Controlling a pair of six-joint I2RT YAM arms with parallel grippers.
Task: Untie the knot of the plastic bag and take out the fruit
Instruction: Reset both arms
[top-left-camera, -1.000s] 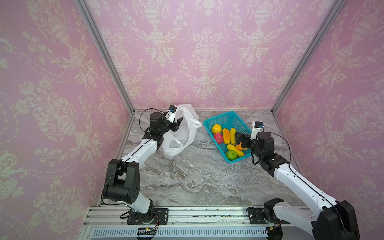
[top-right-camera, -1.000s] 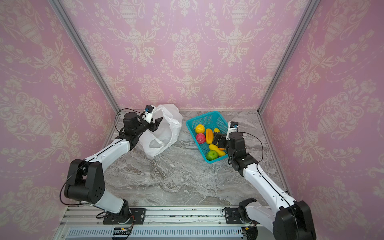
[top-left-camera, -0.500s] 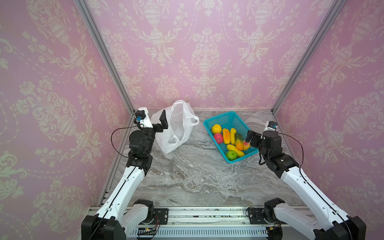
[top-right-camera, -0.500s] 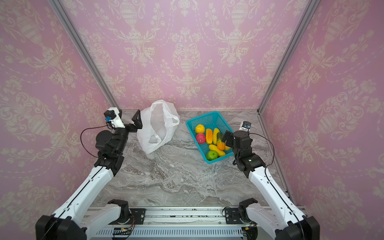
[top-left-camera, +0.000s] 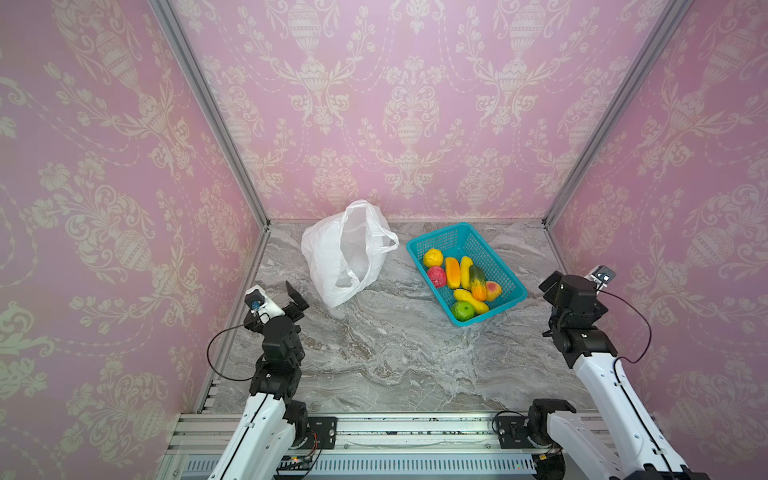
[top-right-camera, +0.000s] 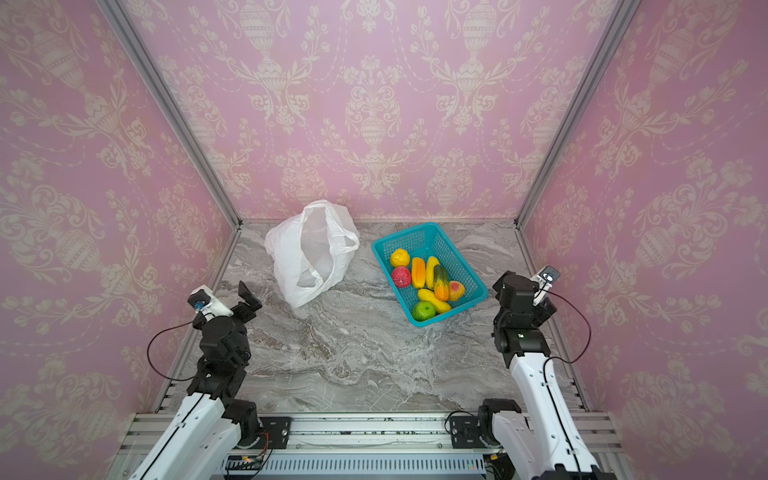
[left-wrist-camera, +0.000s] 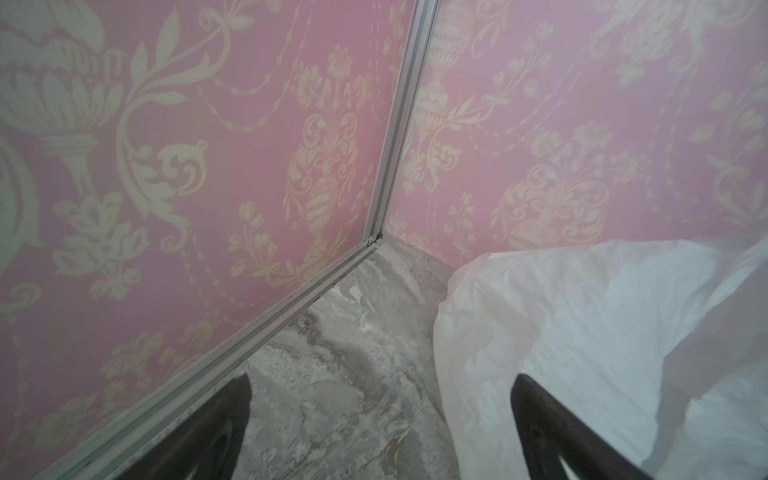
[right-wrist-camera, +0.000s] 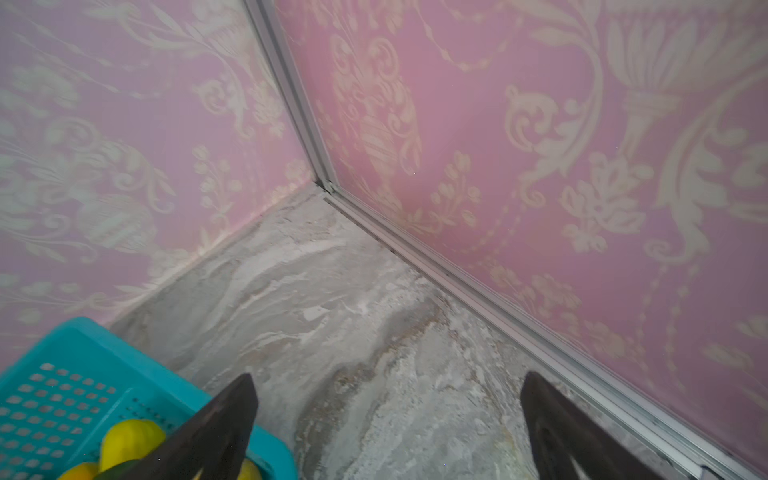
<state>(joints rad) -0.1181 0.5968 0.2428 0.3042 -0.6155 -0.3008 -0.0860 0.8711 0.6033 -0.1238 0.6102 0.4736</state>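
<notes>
Both top views show the plastic bag (top-left-camera: 340, 253) slumped open-mouthed at 11 o'clock on the grey marbled tabletop (top-left-camera: 395, 365), the fruit (top-left-camera: 461, 278) in a teal basket (top-left-camera: 446, 239) at 1 o'clock. The left gripper (top-left-camera: 296, 300) at 9 o'clock and right gripper (right-wrist-camera: 384, 376) at 3 o'clock gape, holding nothing. Pink damask walls (top-left-camera: 415, 104) enclose it.

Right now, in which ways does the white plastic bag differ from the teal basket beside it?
The plastic bag is white, thin and crumpled; the basket is teal, rigid and perforated. The basket holds the fruit, while the plastic bag gapes open with none visible inside. The plastic bag stands taller and slumped; the basket lies low and flat. Both rest on the marble table, apart from each other.
</notes>
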